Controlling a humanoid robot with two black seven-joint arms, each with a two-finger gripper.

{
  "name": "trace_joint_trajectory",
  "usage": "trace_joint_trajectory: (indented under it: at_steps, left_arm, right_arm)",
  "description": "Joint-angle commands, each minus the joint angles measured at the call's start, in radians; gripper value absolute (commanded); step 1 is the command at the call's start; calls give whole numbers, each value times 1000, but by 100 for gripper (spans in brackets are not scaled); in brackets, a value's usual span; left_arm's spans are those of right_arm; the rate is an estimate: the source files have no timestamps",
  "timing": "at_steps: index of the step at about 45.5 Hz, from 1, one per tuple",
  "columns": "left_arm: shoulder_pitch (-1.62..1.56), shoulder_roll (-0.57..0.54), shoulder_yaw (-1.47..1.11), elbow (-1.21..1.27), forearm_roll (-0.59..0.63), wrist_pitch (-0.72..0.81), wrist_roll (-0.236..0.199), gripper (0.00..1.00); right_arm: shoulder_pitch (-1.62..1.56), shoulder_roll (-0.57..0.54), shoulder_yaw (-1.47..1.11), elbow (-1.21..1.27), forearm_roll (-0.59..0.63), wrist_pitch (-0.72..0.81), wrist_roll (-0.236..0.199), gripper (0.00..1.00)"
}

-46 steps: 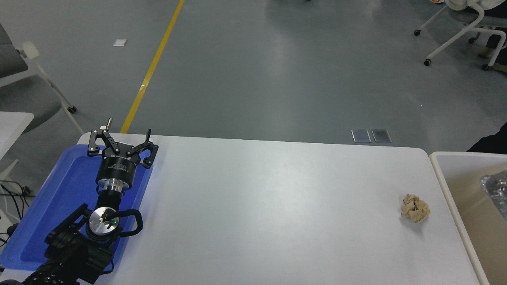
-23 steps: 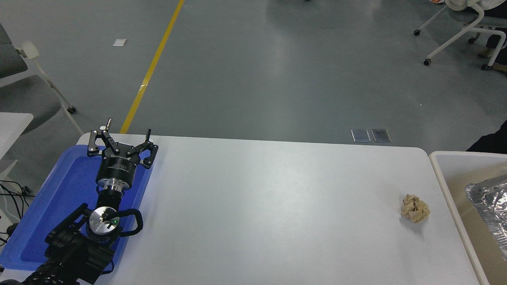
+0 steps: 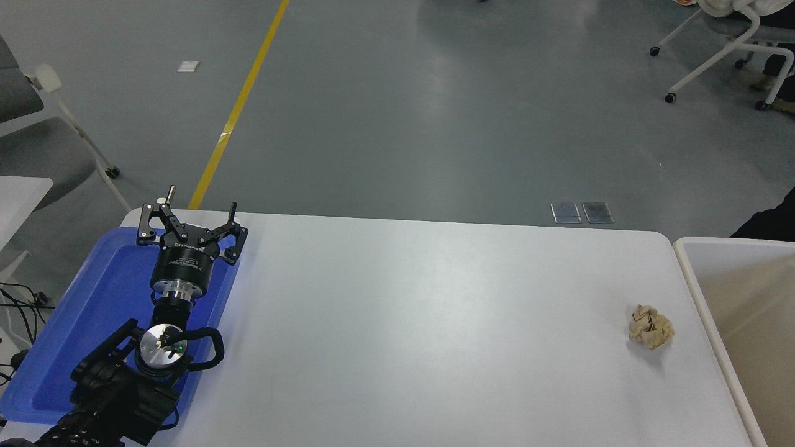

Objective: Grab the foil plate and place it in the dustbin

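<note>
Item: shiny crinkled foil plate — no longer in sight; half a second ago its silver sheet showed inside the large open-top dustbin (image 3: 686, 261) with off-white rim and beige walls, and now only bare beige wall shows there. I judge it has dropped below or past the frame edge into the bin, so the task looks done or nearly so. My right gripper: not in view, state unknown. My left gripper (image 3: 189, 218): parked far across the white table (image 3: 397, 323) from the bin, fingers spread, holding nothing, hovering over the flat blue plastic tray (image 3: 99, 298). Small crumpled tan paper ball (image 3: 650, 326): unmoved, just beside the bin's near rim.
</note>
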Motion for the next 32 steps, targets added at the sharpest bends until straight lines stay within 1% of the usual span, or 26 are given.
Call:
trace_joint_trajectory:
  at_steps: [1,5,14,18,26,28,32]
  left_arm:
    - [-1,0,0,-1,1,0,2,100]
    - [-1,0,0,-1,1,0,0,100]
    - [-1,0,0,-1,1,0,2,100]
    - [-1,0,0,-1,1,0,2,100]
    - [-1,0,0,-1,1,0,2,100]
    - [-1,0,0,-1,1,0,2,100]
    - [-1,0,0,-1,1,0,2,100]
  right_arm:
    - [64,13,62,14,201,8,-5,99]
    - [110,24,88,27,225,8,-5,99]
    - [231,6,145,108,227,7,-5,99]
    - [282,-39,145,161,224,11,-7,99]
    - [415,-126,142,382,201,19,-13,99]
    - [447,-145,142,439,190,17,-22,99]
    - [507,-181,138,546,152,16,-62,99]
